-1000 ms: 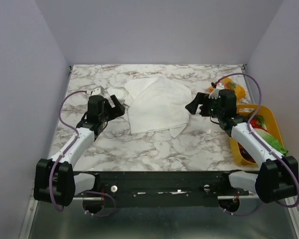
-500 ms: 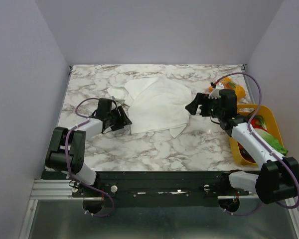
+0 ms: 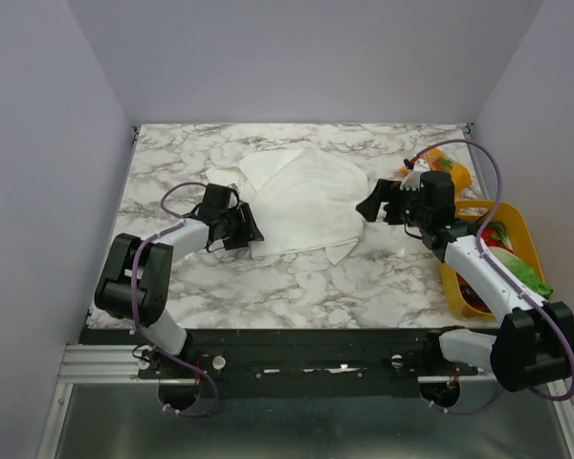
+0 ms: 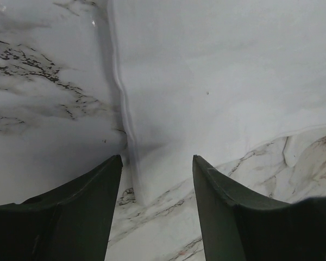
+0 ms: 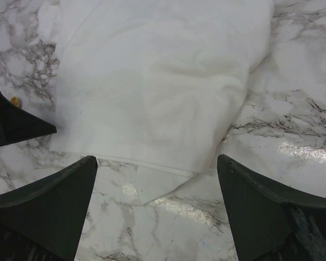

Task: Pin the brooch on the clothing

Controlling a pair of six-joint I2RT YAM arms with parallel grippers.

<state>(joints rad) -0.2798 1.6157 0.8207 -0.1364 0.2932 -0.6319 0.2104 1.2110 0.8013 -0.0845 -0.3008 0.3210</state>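
The clothing [image 3: 301,201] is a white T-shirt lying folded mid-table, and no emblem shows on it. My left gripper [image 3: 247,229] sits low at its near-left corner. In the left wrist view that corner [image 4: 138,187] lies between the open fingers of the left gripper [image 4: 156,160], touching neither. My right gripper [image 3: 368,206] hovers wide open at the shirt's right edge; the right wrist view shows the hem [image 5: 152,163] ahead of the right gripper [image 5: 157,160]. A tiny gold piece, the brooch [image 5: 14,100], lies on the marble beside the left gripper's fingertip [image 5: 22,125].
A yellow bin [image 3: 522,222] with green and red items stands at the right edge. An orange packet [image 3: 452,174] lies behind the right arm. Grey walls close the table on three sides.
My left arm has swung in from the left to the shirt's near-left corner, and its jaws have narrowed somewhat. The right arm has not moved.
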